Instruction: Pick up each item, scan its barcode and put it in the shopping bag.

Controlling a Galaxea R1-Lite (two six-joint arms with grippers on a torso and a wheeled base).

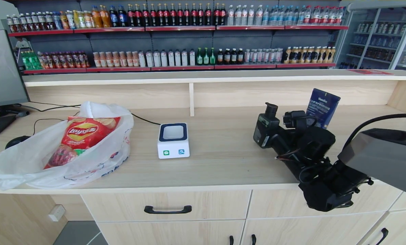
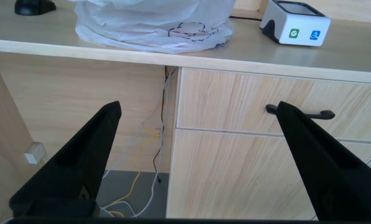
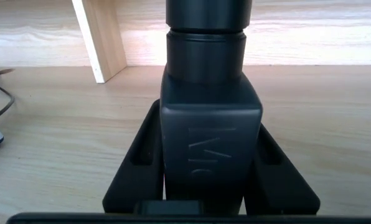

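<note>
Thin white plastic, the bag [image 1: 97,163] lies slumped at the left end of the counter [image 1: 223,163], mouth open, with a red chips packet [image 1: 83,131] inside. My left gripper [image 2: 198,115] hangs in front of the counter edge facing the drawers [image 2: 266,93], fingers spread wide. Mid-counter I see the white scanner [image 1: 173,140], window up. Right of it, my right gripper [image 1: 281,137] is clamped on a dark, square-shouldered bottle [image 1: 265,127] with a round black cap, over the pale wood. A blue card [image 1: 322,106] stands just behind. Drink shelves [image 1: 175,29] line the back wall.
</note>
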